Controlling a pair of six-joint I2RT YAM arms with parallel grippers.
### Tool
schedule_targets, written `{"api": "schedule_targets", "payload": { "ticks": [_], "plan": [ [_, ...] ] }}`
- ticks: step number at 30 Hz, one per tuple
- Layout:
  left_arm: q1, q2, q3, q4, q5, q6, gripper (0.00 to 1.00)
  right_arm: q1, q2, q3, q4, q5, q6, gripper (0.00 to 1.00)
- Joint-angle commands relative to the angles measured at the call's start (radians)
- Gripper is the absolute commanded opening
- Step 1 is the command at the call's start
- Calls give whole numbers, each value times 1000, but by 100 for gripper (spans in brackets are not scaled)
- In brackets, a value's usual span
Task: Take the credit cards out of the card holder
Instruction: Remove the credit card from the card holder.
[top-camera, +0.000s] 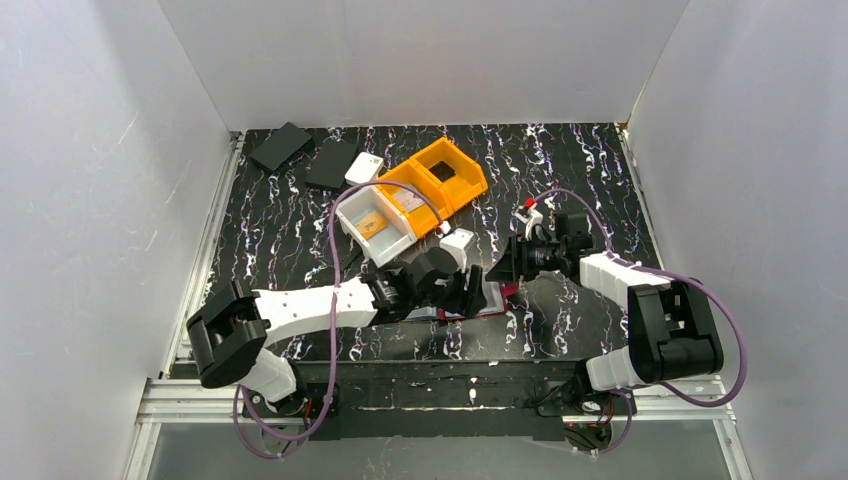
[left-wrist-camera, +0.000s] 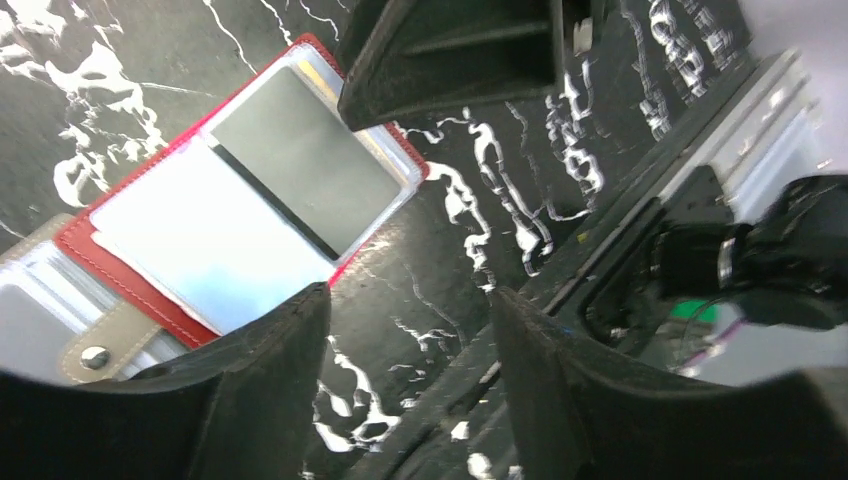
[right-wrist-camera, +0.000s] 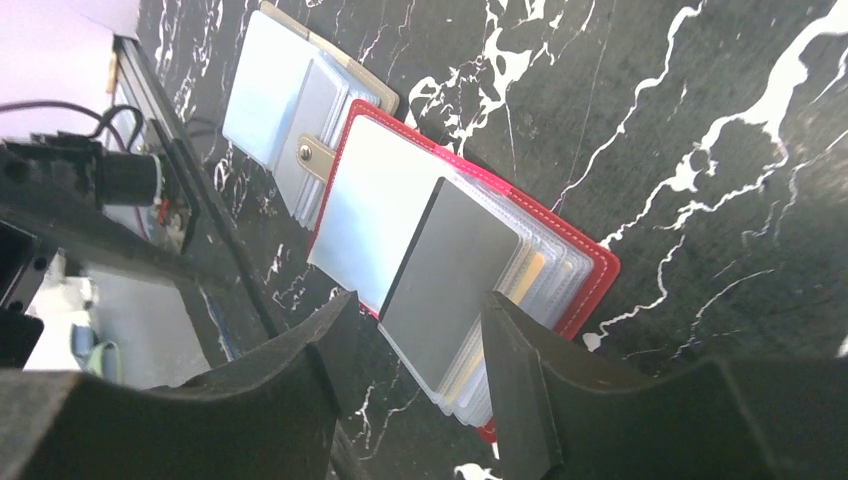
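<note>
lining up the top card
my right gripper (right-wrist-camera: 415, 300) straddles the grey card (right-wrist-camera: 450, 290) to pull it from the card holder (right-wrist-camera: 592, 268), grip unclear; left gripper (left-wrist-camera: 410, 300) hovers half-open, empty.

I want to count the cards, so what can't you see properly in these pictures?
Top view: the left gripper covers most of the red card holder.
Left wrist view: a finger of the right gripper hides a bit of the red card holder's edge; the beige holder is cut off by the left edge.
Right wrist view: the sleeves overlap, so the cards cannot be counted.
</note>
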Motion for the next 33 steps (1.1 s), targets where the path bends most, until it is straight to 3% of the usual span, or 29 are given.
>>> {"api": "schedule_targets", "payload": {
  "ticks": [1,3,4,10,17,21,24,27,30,33],
  "plan": [
    [-21,-43,-2,-87,-116,252,69,-19,-16,91,-133,-34,-159,58],
    [-12,-62,-18,-66,-122,228,93,-32,-23,106,-173,-47,-207,58],
    [-3,-72,-25,-59,-113,191,98,-35,-29,109,-181,-46,-213,58],
    [68,-92,-85,47,45,-37,96,-34,-32,142,-270,8,-262,54],
    [78,-53,-131,207,161,-200,74,-18,103,329,-623,52,-496,39],
    [82,-15,-137,257,146,-232,60,15,119,370,-626,133,-500,29],
    [125,48,-136,261,131,-278,44,130,118,393,-559,290,-447,16],
    [141,92,-132,263,135,-304,36,132,155,425,-575,161,-394,20],
    [153,152,-141,274,133,-322,13,134,297,569,-712,129,-420,30],
    [152,203,-126,282,157,-315,7,134,238,466,-623,125,-385,39]
  ]
}}
